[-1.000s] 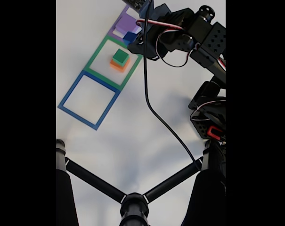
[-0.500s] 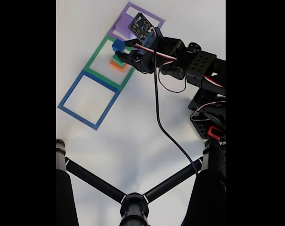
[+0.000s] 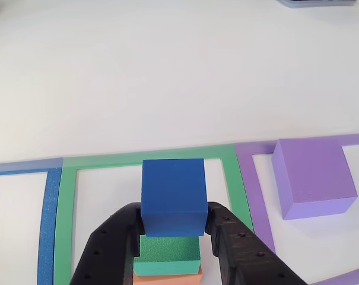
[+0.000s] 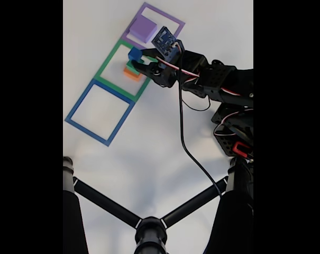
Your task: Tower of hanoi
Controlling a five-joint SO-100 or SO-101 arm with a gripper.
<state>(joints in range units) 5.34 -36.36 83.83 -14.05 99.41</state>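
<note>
white table (image 3: pixel 167 71) | gripper (image 3: pixel 173 228) clamps blue cube (image 3: pixel 173 196), seemingly above green block (image 3: pixel 167 255)

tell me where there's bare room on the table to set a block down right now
The blue frame encloses bare table, the roomiest spot. The open table below the frames is free too. The green frame is crowded: the gripper holds the blue cube over the green block and orange block. The purple frame holds the purple block.

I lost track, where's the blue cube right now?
In the other view the blue cube sits bottom centre, between the gripper fingers, over the green block inside the green frame.
</note>
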